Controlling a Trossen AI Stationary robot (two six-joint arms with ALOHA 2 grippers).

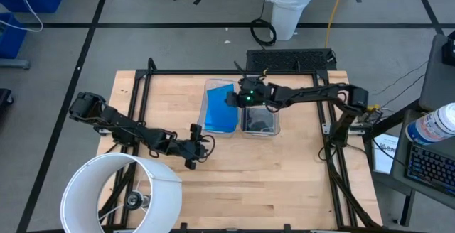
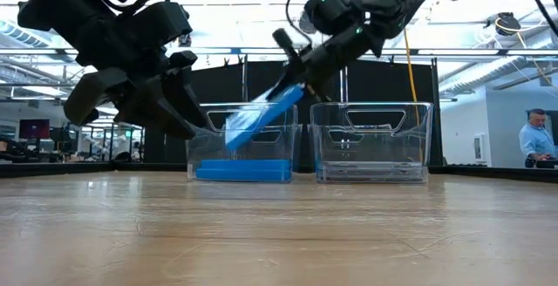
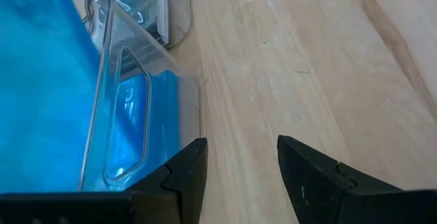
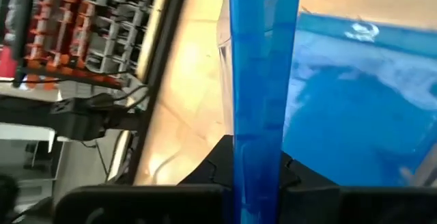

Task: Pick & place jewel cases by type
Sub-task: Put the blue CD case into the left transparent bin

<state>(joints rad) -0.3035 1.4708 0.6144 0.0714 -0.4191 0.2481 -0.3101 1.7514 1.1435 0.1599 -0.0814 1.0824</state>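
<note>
Looking level, you see your right end effector (image 2: 292, 75) clamping a tilted translucent blue jewel case (image 2: 261, 116) over the clear bin (image 2: 202, 138); overhead hides that tilt. Left end effector (image 1: 192, 150) rests released above the worktop (image 1: 284, 169).

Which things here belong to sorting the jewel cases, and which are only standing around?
Belong to the job:
- blue jewel case, tilted, held by the right pincer over the left bin
- stack of blue cases in that bin
- right bin with dark cases
- left pincer, open, empty

Only standing around:
- white lamp shade
- white bucket
- keyboard
</note>
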